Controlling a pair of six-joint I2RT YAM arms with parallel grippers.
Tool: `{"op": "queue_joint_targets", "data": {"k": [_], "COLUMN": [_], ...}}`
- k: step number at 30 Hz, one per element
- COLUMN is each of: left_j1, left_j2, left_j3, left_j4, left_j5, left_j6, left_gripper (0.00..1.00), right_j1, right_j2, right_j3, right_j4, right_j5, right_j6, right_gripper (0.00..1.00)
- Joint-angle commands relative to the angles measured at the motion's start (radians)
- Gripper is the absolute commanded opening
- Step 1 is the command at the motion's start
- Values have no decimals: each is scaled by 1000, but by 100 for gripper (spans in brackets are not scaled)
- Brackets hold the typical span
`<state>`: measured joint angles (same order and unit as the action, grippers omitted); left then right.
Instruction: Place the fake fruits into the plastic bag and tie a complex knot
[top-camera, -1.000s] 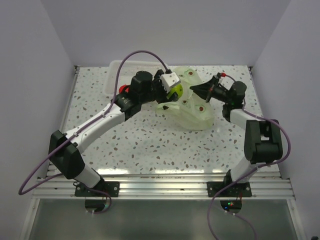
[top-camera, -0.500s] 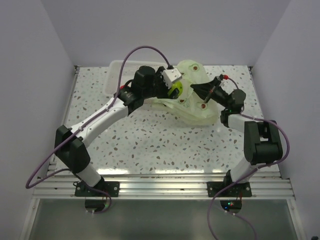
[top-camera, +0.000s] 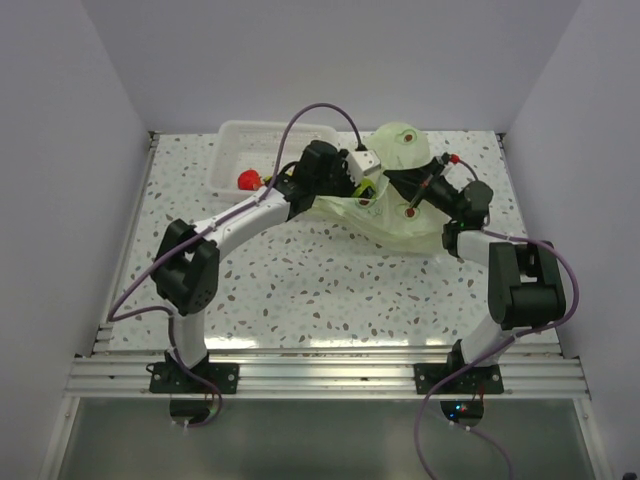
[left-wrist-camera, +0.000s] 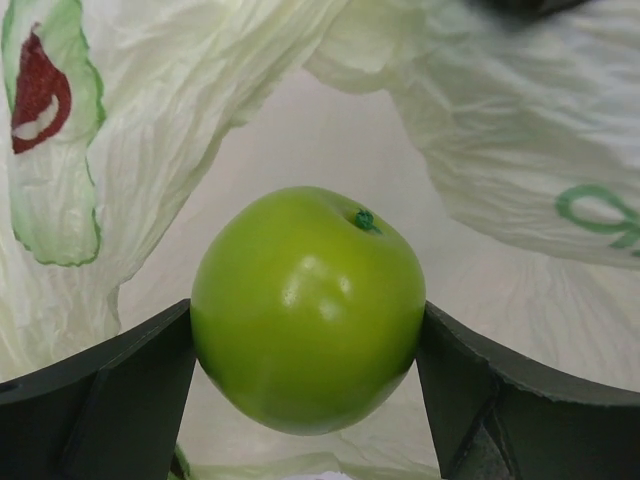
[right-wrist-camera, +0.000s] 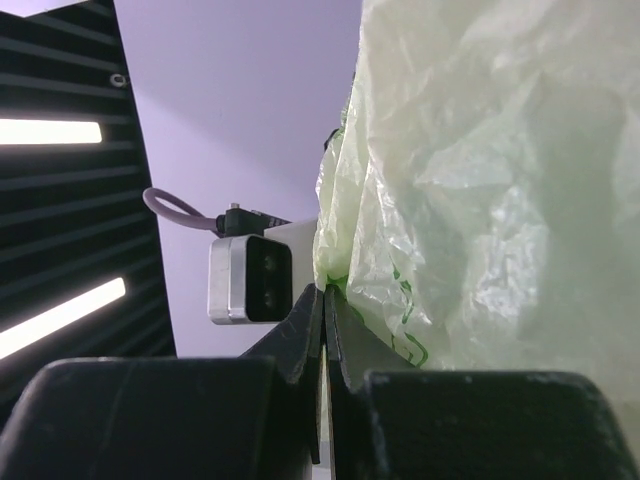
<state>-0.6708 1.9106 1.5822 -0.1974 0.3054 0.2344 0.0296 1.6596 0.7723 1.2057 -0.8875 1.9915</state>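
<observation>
1. Speckled white table between pale walls; I see both arms reaching toward its far side.
2. My left gripper pinches a green apple squarely between its two dark jaws.
3. The pale green plastic bag drapes, crinkled, on either side of those jaws, with its opening just beyond the apple.
4. My right gripper has its jaws pressed together on a thin fold of the bag's edge. The rest of the film spreads to the right of them.
5. A small red fruit lies in a clear basket, well to the left of the left jaws.
</observation>
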Motion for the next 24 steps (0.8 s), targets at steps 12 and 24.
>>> {"op": "queue_joint_targets", "data": {"k": [12,24], "left_j1": [112,166], "left_j2": [-243,-403], "left_j3": [-145,-487], "left_j4": [89,-36], "left_j5": [263,448], "left_j6": [29,642], "left_gripper": [100,100], "right_j1": [-26,-79], "right_j2": [-9,19], "right_j3": [33,19], "right_j4": [3,-265], "right_j5": [-21,-160], "right_j6": [182,-123], "right_gripper": [0,0]}}
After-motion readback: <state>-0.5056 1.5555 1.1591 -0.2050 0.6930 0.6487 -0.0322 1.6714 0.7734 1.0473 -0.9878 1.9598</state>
